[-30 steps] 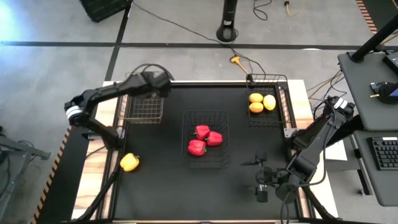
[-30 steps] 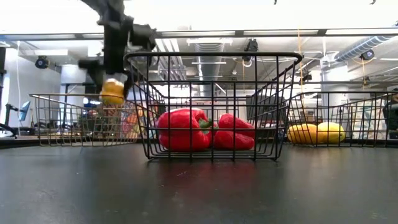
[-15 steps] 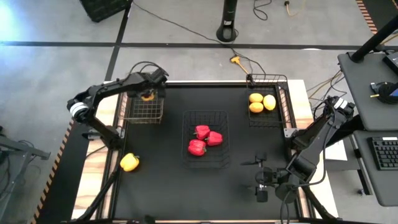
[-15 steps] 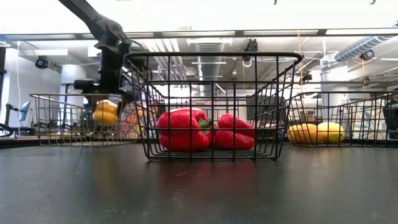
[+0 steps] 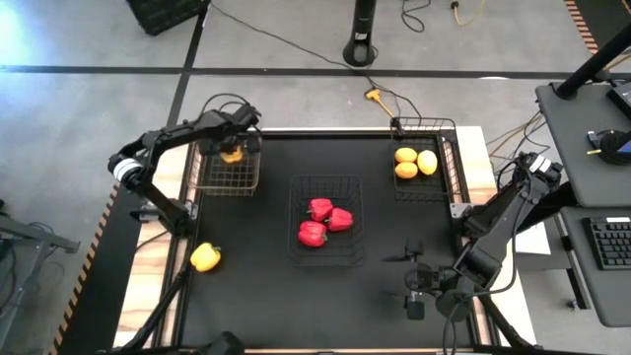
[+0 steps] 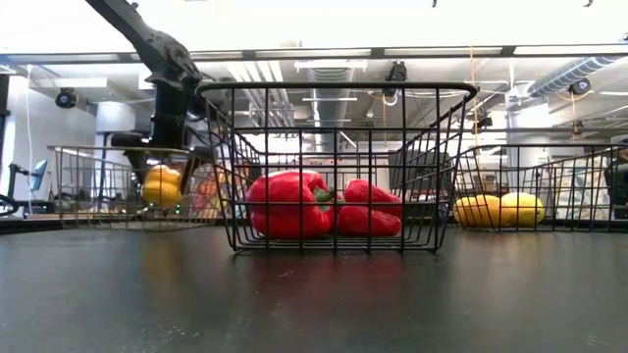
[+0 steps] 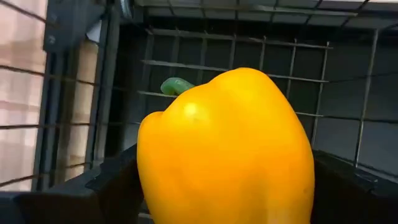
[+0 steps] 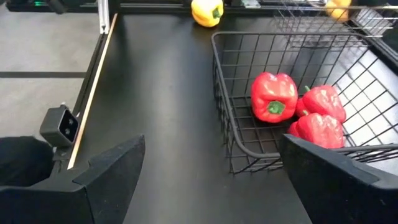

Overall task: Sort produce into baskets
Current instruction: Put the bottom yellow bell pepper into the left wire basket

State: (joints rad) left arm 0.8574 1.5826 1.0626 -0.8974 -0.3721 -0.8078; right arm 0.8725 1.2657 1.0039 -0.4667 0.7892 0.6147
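Note:
My left gripper (image 5: 233, 150) is shut on a yellow bell pepper (image 7: 230, 149) and reaches down into the copper wire basket (image 5: 225, 179) at the far left. In the low view the pepper (image 6: 162, 186) sits low inside that basket. A second yellow pepper (image 5: 205, 257) lies on the table's left edge. Three red peppers (image 5: 323, 222) lie in the middle dark basket (image 5: 325, 192). Three orange-yellow fruits (image 5: 414, 163) lie in the far right dark basket (image 5: 444, 187). My right gripper (image 5: 414, 281) is open and empty at the near right. My left gripper pinches the yellow pepper's two opposite sides (image 7: 146, 168) between its two fingers (image 7: 112, 186). The fingers come from above, pointing down. The pepper's green stem (image 7: 176, 85) points away from the gripper. The pepper hangs low inside the copper basket; whether it touches the floor I cannot tell.
The copper basket's wire walls (image 7: 261, 68) stand close around the held pepper. The middle basket (image 8: 249, 124) with the red peppers stands ahead of my right gripper. Bare black table (image 5: 256, 296) lies at the near left and in front of the baskets.
My left gripper has gone down into the copper basket with the yellow pepper, and a little toward the table's far left. The pepper was level with the basket's rim and now sits low inside it. The fingers stay shut on it.

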